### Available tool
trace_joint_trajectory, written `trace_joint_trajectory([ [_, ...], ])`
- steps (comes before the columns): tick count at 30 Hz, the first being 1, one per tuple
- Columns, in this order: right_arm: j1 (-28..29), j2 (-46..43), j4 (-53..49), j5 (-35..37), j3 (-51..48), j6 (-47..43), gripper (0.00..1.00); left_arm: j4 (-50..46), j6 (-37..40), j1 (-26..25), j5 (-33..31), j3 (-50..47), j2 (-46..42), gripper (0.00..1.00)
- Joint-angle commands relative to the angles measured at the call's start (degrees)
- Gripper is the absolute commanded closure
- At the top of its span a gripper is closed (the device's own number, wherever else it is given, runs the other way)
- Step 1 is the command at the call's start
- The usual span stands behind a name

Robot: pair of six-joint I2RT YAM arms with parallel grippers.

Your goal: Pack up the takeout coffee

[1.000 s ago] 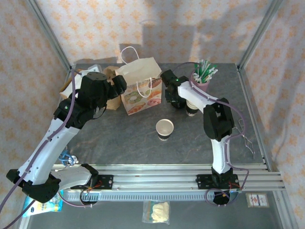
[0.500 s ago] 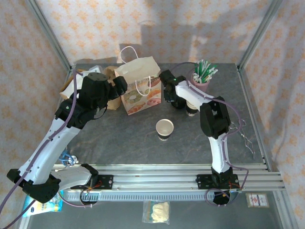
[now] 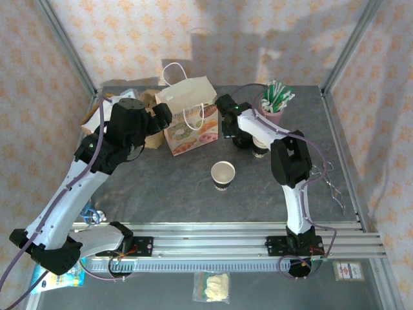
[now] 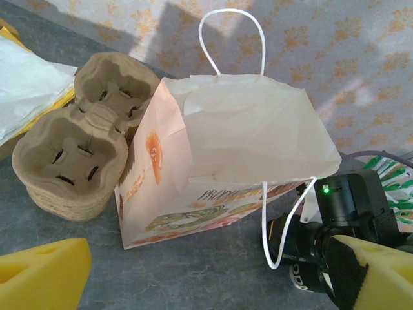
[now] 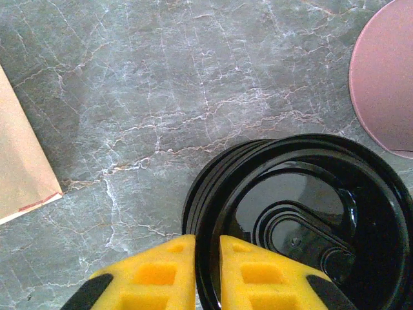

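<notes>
Watching the right arm over the last second, you will see its elbow fold in toward the left, while the right gripper barely shifts at the back of the table, beside the pink cup. Its yellow fingers are pinched almost together on the rim of the top black lid, one finger outside and one inside. The rest of the lid stack sits beneath. That reads as a grasp settling before a lift, not a carry yet.

The takeout coffee cup has not moved. It stands lidless in mid-table, well apart from the lids and in front of the paper bag. So expect lidding first and bagging after.

Your left gripper has held its place, fingers spread wide and empty, facing the bag's open mouth. The pulp cup carriers sit just beside the bag. Mind that only one lid comes away, since the rims are nested closely.
</notes>
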Motion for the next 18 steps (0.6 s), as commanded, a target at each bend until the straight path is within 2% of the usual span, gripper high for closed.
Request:
trace_joint_trajectory([
  [1, 0.2, -1.3, -1.4, 2.8, 1.4, 0.0, 0.85, 0.8, 0.5, 0.4, 0.9, -0.6, -1.1, 0.05],
  [6, 0.2, -1.7, -1.9, 3.6, 2.1, -0.1, 0.9, 1.1, 0.2, 0.4, 1.2, -1.3, -1.7, 0.05],
  [18, 0.4, -1.9, -4.3, 4.6, 6.6, -0.6, 0.9, 1.2, 0.1, 0.4, 1.2, -1.7, -2.1, 0.05],
])
